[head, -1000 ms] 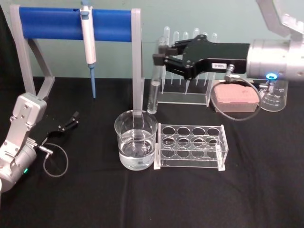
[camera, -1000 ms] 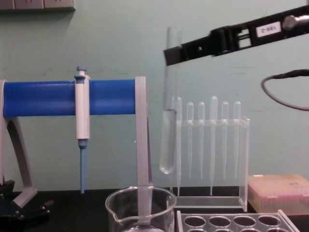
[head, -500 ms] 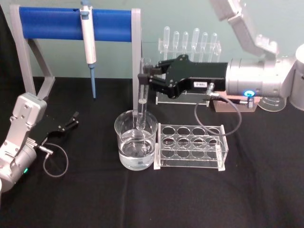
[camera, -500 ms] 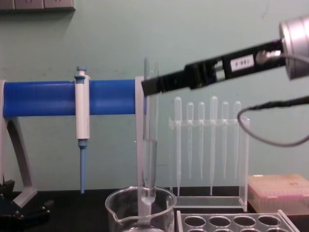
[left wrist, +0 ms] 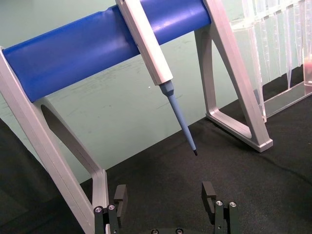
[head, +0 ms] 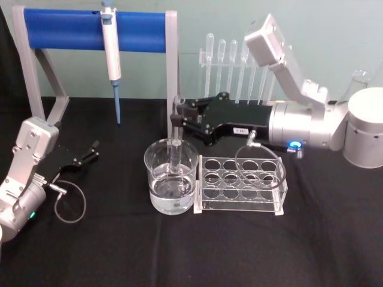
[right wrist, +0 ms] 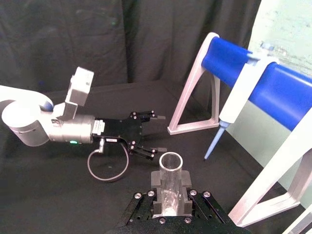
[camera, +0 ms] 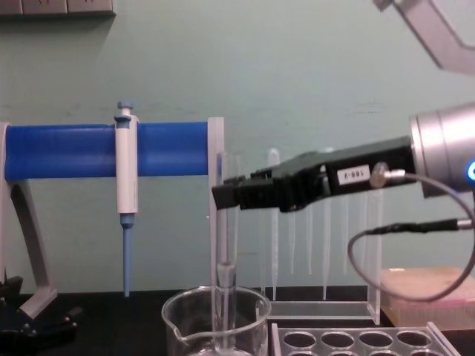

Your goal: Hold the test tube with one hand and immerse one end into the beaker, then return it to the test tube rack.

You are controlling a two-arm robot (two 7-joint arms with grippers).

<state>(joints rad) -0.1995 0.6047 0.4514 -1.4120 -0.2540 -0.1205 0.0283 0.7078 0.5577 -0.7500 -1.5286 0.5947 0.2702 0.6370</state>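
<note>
1. The test tube (head: 176,140) stands upright, its lower end down inside the beaker (head: 157,179), roughly mid-glass and off the walls. I can't tell how far the tip sits in the water.
2. The right gripper (head: 177,116) reaches in sideways from the right and is clamped on the tube's upper part. In the right wrist view the open rim pokes up between the jaws.
3. It's tight behind: the grey leg of the blue-bar stand (head: 172,72) rises just back of the tube, with the pipettor (head: 111,48) hanging further left.
4. The test tube rack (head: 239,206) sits right up against the beaker's right side, touching or not I can't tell. The right arm's cable (head: 260,156) loops over its far holes.
5. Pipettes (head: 227,57) stand in a row behind the arm.
6. The left gripper (head: 90,151) is parked at the left, jaws apart, well clear of the beaker.
7. The counter (head: 179,251) is open in front of the beaker and rack.
</note>
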